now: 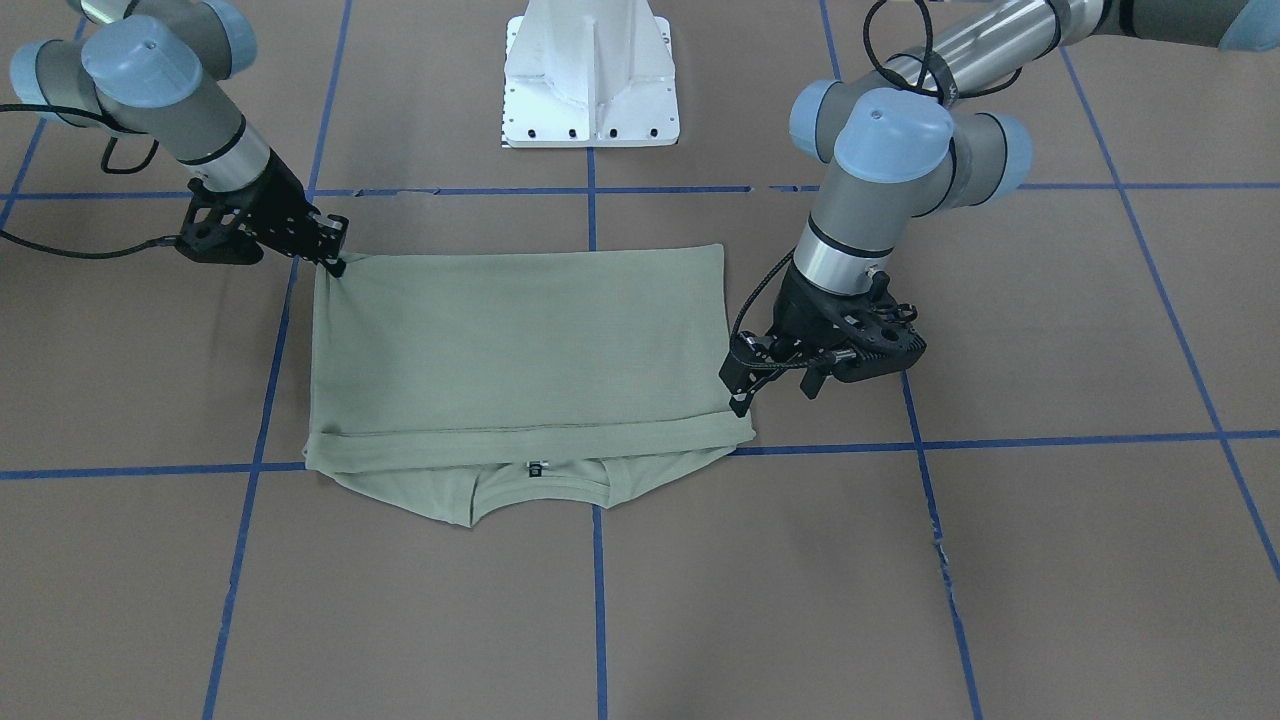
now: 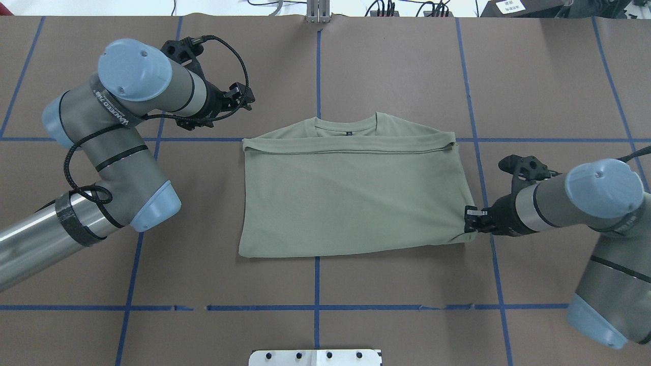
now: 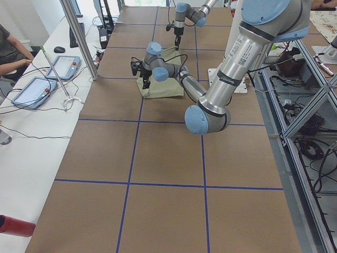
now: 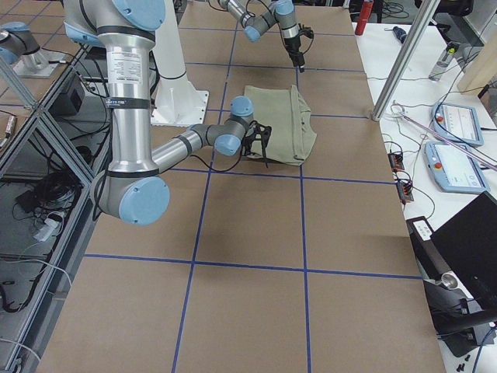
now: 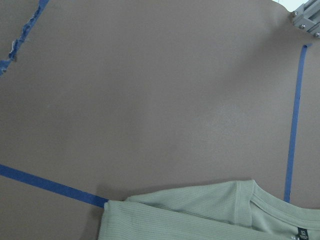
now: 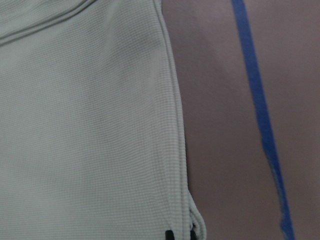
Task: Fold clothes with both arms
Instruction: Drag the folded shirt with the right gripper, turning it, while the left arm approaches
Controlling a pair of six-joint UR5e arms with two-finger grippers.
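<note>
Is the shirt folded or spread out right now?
Folded: the shirt is doubled over, hem lying just short of the neckline.

The left arm (image 2: pixel 112 152) comes in with its elbow doubled back on itself and the wrist turned downward, so that the left gripper (image 1: pixel 739 396) hangs with its fingers pointing down. Its jaws stand wide apart. The right arm (image 2: pixel 585 198) lies lower, its last link nearly vertical and the wrist aimed inward. The right gripper (image 2: pixel 470 219) sits low, its fingertips (image 6: pixel 168 234) pinched together on a corner of the shirt (image 2: pixel 351 198), with a fold of knit caught between them.
</note>
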